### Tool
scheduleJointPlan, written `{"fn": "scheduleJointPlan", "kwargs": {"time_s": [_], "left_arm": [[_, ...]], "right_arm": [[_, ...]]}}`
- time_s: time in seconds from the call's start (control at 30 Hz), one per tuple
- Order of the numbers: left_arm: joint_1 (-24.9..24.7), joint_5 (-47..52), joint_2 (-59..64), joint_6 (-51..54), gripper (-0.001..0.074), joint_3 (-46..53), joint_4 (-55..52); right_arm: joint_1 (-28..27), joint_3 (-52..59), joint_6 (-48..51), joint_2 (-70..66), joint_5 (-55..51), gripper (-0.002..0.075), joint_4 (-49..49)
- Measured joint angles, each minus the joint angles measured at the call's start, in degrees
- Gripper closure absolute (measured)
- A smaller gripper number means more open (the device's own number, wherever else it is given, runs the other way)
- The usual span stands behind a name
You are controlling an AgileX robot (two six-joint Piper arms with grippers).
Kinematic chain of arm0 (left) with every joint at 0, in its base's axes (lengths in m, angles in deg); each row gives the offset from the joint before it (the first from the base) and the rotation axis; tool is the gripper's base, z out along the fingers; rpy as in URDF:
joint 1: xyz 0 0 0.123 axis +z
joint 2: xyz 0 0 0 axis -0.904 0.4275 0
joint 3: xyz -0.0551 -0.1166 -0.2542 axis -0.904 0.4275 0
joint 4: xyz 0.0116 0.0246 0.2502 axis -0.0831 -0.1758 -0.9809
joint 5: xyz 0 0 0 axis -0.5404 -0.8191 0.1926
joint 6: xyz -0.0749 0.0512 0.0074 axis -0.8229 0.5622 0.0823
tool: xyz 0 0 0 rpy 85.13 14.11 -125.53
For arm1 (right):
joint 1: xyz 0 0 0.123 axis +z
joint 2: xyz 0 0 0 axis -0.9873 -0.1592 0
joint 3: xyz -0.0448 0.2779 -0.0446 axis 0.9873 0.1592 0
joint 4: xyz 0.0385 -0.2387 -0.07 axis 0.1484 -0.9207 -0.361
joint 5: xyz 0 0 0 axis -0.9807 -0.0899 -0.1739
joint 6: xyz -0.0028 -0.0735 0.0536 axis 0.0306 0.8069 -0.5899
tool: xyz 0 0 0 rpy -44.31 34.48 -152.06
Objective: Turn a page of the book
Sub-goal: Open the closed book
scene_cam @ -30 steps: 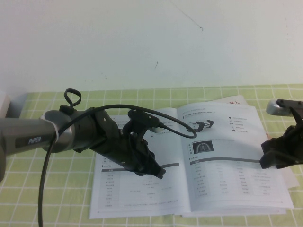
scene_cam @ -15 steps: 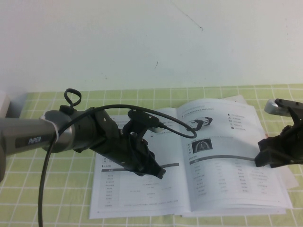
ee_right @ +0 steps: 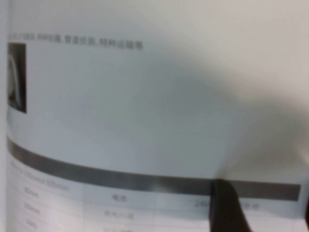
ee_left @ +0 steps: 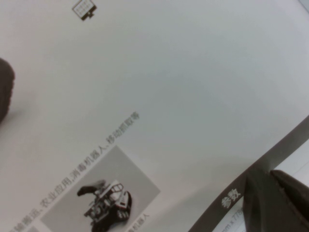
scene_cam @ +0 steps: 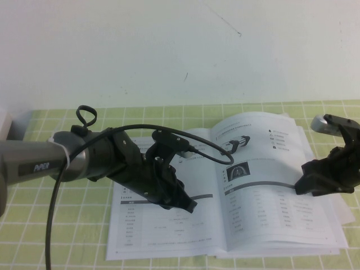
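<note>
The book (scene_cam: 169, 236) lies open on the green checked cloth. My left gripper (scene_cam: 188, 205) is shut and its tip presses on the left-hand leaf by the dark grey bar; the left wrist view shows this tip (ee_left: 270, 203). The page (scene_cam: 264, 219), with the robot photo and semicircular picture, is the right-hand leaf and bows up along its far edge. My right gripper (scene_cam: 299, 187) is at its outer edge on the dark bar. In the right wrist view one finger (ee_right: 226, 208) rests on the page (ee_right: 120, 121), with the jaws apart across the page's edge.
The green checked cloth (scene_cam: 67, 225) covers the table up to a white wall (scene_cam: 169, 50). More leaves of the book (scene_cam: 343, 225) stick out under the page at the right. A grey block (scene_cam: 4, 126) stands at the far left edge.
My right gripper has moved left onto the page, and the page's outer edge has shifted left and bowed upward. The left arm has not moved.
</note>
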Motion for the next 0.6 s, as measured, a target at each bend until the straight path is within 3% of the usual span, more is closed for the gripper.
{"fn": "scheduleJointPlan", "kwargs": {"time_s": [0.3, 0.6], "left_arm": [[0.0, 0.0, 0.0, 0.0, 0.0739, 0.0, 0.0], [0.0, 0.0, 0.0, 0.0, 0.0739, 0.0, 0.0]], "right_arm": [[3.0, 0.0, 2.3, -0.3, 0.6, 0.0389, 1.7], [2.7, 0.0, 2.7, -0.7, 1.2, 0.0484, 1.3]]}}
